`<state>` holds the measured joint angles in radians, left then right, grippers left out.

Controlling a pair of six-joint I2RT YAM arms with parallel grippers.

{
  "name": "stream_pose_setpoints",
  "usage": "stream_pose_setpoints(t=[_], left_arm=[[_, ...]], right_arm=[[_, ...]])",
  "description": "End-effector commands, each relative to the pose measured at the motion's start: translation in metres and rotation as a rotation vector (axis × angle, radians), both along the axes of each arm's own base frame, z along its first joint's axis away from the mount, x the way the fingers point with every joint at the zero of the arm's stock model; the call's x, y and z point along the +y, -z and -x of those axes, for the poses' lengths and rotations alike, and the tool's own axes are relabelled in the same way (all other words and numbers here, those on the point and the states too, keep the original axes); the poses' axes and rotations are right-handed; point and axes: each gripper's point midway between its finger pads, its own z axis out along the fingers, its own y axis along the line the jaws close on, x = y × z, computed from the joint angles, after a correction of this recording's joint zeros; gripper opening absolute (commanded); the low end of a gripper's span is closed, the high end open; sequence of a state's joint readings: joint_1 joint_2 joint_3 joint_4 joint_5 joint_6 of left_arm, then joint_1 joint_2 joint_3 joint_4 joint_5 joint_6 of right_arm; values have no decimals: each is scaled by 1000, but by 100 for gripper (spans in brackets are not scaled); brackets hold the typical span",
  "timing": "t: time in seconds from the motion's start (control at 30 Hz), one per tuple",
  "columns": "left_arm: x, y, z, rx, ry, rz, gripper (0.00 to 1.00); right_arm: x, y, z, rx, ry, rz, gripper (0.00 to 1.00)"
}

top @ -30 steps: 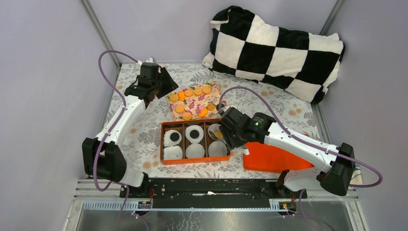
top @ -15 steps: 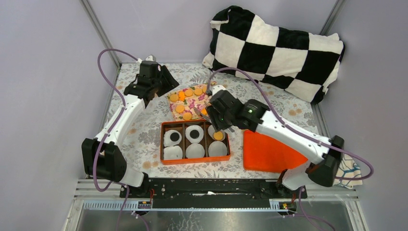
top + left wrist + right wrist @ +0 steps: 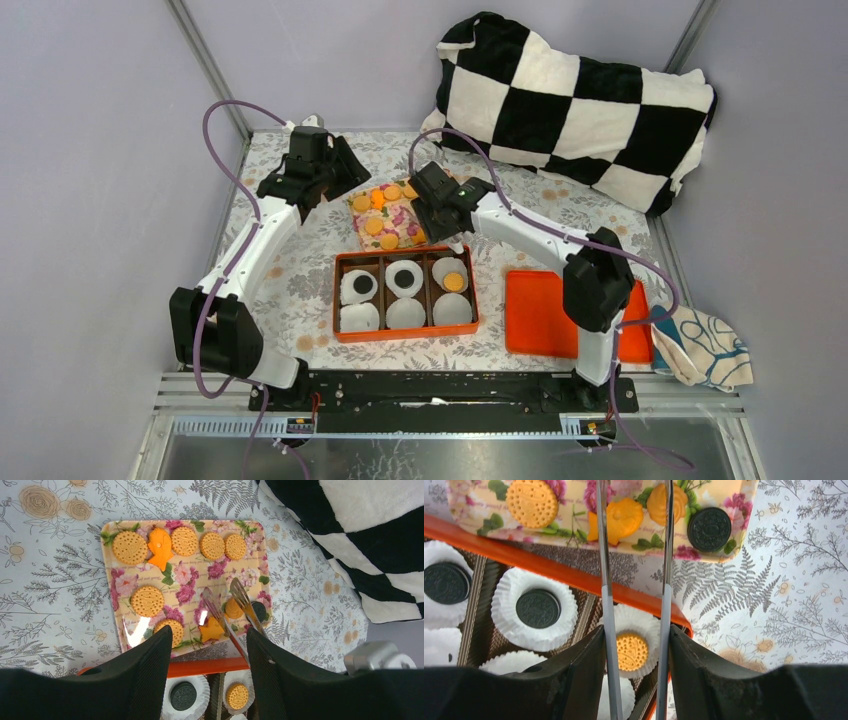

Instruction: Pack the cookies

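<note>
cookies (image 3: pixel 147 601), tan and dark, flat: most on floral tray (image 3: pixel 125 582), three in cups (image 3: pixel 506 610).

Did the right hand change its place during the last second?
Yes. The right hand moved from above the orange box toward the far side, and is now over the floral tray.

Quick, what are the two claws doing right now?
Left gripper: open, empty.
Right gripper: holding metal tongs, over the cookies.

Cookies (image 3: pixel 130 547) lie on a tray (image 3: pixel 125 584) at twelve o'clock from the box (image 3: pixel 406 336), three in its far row; a lid (image 3: pixel 537 312) at three, a pillow (image 3: pixel 575 95) at one.
</note>
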<state>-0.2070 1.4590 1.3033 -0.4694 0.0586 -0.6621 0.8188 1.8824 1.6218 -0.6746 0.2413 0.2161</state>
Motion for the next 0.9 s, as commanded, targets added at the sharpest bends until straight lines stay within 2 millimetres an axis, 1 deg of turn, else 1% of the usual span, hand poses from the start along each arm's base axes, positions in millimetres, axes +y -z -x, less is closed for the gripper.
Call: stream_pose_setpoints(t=[0.0, 0.23, 0.37, 0.53, 0.57, 0.6, 0.67, 0.73, 0.8, 0.87], left_arm=[[8, -11, -3, -31, -13, -23, 62], [8, -11, -2, -29, -13, -23, 62], [9, -13, -1, -32, -15, -28, 62], [8, -14, 0, -33, -12, -23, 62], [8, -14, 0, -33, -11, -23, 62], [8, -14, 0, -32, -12, -22, 62], [8, -14, 0, -31, -10, -21, 62], [8, -15, 1, -33, -9, -20, 62], [9, -17, 2, -36, -11, -21, 62], [11, -21, 3, -42, -17, -19, 62]], right_arm=[[21, -20, -32, -64, -17, -90, 52], [25, 2, -70, -32, 16, -81, 52], [25, 10, -83, -17, 35, -74, 52], [28, 13, -92, -13, 42, -75, 51], [28, 13, -93, -13, 42, -75, 49], [30, 13, -94, -12, 38, -76, 45], [33, 12, -93, 0, 26, -88, 33], [33, 6, -90, 4, 23, -99, 22], [29, -9, -85, -10, 28, -110, 14], [23, -33, -79, -53, 29, -144, 10]])
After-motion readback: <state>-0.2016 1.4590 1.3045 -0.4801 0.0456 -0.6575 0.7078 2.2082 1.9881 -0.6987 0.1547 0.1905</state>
